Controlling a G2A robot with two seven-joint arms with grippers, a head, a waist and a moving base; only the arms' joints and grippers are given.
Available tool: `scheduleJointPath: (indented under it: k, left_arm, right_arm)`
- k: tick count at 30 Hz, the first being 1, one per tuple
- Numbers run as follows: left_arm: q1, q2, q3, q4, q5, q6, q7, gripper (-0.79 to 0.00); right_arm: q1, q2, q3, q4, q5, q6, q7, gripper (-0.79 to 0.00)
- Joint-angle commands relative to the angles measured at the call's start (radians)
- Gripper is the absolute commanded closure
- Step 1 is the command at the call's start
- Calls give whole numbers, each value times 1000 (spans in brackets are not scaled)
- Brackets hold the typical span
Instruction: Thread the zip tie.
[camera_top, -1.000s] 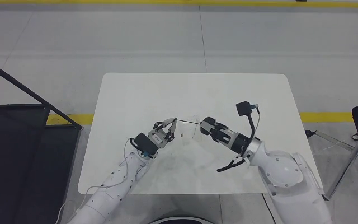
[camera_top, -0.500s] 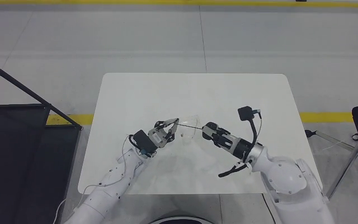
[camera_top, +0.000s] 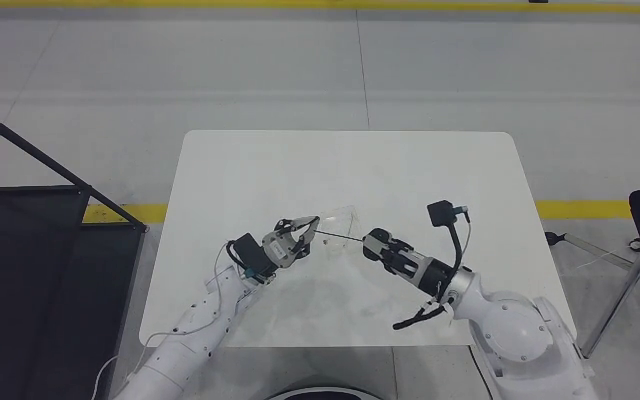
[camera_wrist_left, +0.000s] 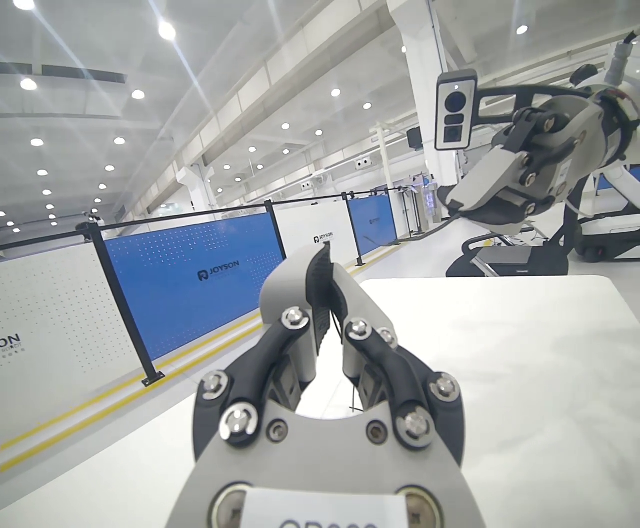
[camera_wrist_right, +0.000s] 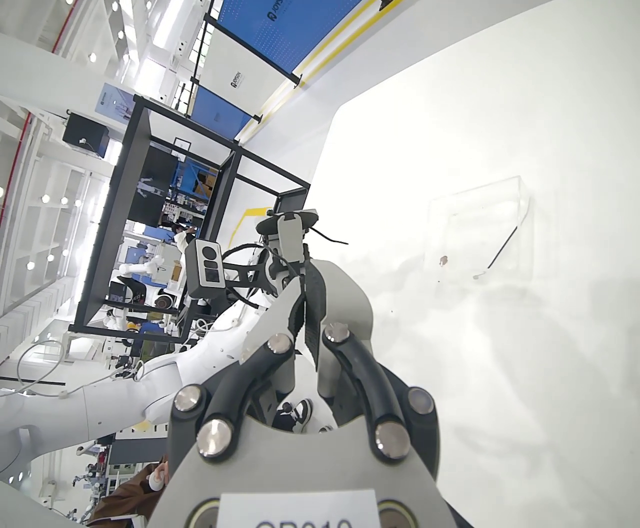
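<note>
**Left pincer** (camera_top: 310, 228): closed. Its fingers (camera_wrist_left: 295, 285) meet with no gap, and it grips one end of the black zip tie (camera_top: 340, 235). It is raised off the white table (camera_top: 450, 180).

**Right pincer** (camera_top: 368, 242): closed in the same way, gripping the other end of the same tie, and also held above the table. The two pincers face each other tip to tip, near one another but apart.

**Zip tie:** it runs as a thin, almost straight line across the gap, from the tips of the left pincer to the tips of the right. It is too fine to tell whether the tail has entered the head.

**Clear plastic box** (camera_top: 348, 212): it stands on the table just beyond the gap between the pincers, on the far side of the tie from the robot. From above, the tie's span crosses the box's near edge. In the right wrist view a thin black strip (camera_wrist_right: 505, 245) shows within the box's outline, with a small white scrap just beside its lower end. I cannot tell whether the strip lies inside the box or against its wall.
</note>
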Motion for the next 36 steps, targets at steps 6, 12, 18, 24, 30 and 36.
scheduleJointPath:
  k: [6,12,18,24,30,36]
  left_arm:
    - [0,0,0,0,0,0,0,0]
    - [0,0,0,0,0,0,0,0]
    - [0,0,0,0,0,0,0,0]
    - [0,0,0,0,0,0,0,0]
    - [0,0,0,0,0,0,0,0]
    - [0,0,0,0,0,0,0,0]
  right_arm:
    - [1,-1,-5,8,14,13,-8,0]
    - [19,-3,-12,16,32,48,-23,0]
    - [39,-5,-18,28,48,81,-28,0]
    - [62,-7,-28,41,59,110,-26,0]
    - [45,-5,-24,35,56,79,-35,0]
    - [25,-3,-14,26,55,60,-43,0]
